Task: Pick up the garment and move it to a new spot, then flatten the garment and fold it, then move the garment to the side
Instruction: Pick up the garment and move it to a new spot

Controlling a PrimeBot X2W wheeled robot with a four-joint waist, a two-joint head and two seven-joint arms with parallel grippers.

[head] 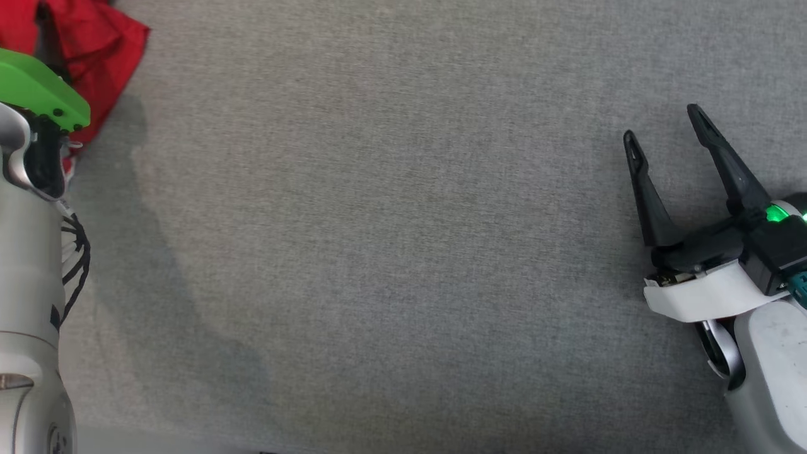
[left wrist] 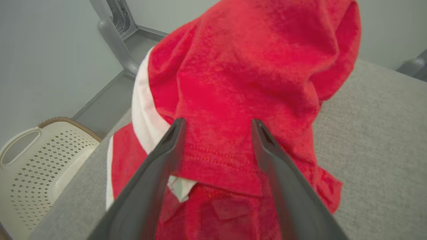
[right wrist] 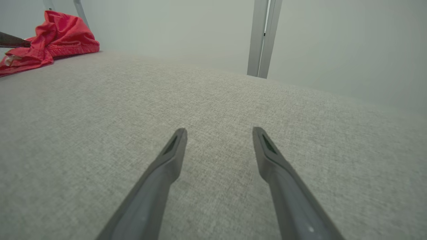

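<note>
Grey fabric tabletop point(head: 403, 252) meets pale walls point(right wrist: 333, 50) (cream perforated basket point(left wrist: 40, 160) beside).

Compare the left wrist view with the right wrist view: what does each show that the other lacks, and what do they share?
Left wrist view's own: a cream perforated basket below the table edge, and the white band on the garment. Right wrist view's own: the right pincer, open above the bare grey surface, and a pale upright post behind it. Shared: the red garment crumpled on the grey surface, with the left pincer open at it, seen close up in one and as a dark fingertip in the other.
</note>
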